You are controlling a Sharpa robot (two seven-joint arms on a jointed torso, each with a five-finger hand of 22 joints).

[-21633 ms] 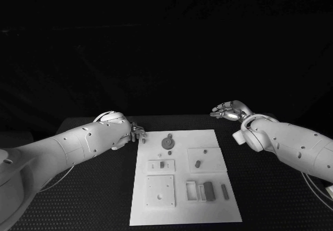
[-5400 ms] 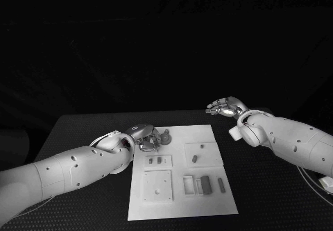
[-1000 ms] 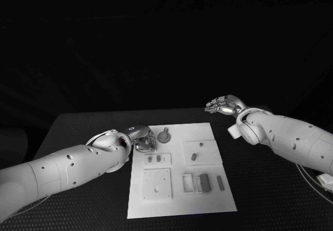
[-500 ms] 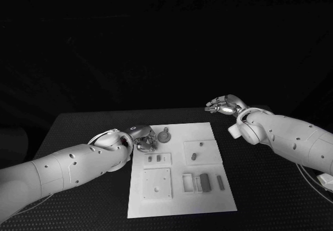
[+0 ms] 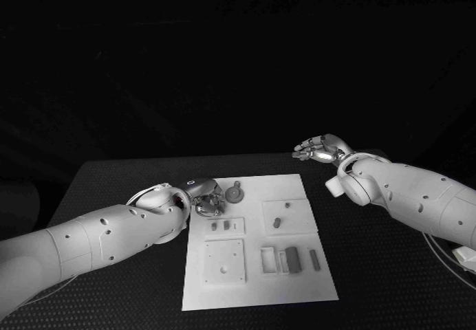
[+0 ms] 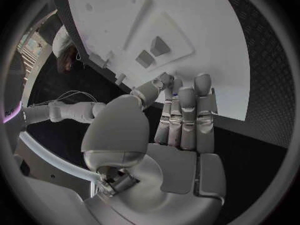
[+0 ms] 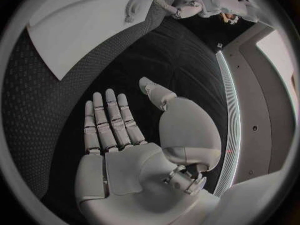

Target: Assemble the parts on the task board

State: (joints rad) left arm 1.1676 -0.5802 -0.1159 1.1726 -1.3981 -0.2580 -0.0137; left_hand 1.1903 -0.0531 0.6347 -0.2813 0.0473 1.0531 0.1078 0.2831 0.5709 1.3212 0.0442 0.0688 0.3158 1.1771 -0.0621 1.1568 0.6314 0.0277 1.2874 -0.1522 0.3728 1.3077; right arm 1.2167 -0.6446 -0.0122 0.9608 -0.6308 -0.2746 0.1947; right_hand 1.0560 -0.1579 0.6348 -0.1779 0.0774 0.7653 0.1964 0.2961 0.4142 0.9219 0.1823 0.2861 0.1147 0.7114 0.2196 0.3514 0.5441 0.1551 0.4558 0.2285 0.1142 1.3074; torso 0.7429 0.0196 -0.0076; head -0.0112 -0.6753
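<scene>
Task board point(image 5: 258, 275) (left hand point(image 5: 206, 203) at its edge).

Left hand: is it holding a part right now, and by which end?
Cannot be told. The left hand sits at the task board's far left edge, fingers curled in together, nothing visible between them. The right hand is open, holding nothing.

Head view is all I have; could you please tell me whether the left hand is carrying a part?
Observer: The left wrist view shows the left hand with a bare palm and bent fingers side by side. Its thumb tip sits close by a fingertip, and I cannot tell whether anything is pinched there.
Operator: Thank you. Is the right hand holding anything?
Observer: No. The right wrist view shows the right hand with a bare palm, fingers extended and thumb apart, above the black table, off the task board.
</scene>
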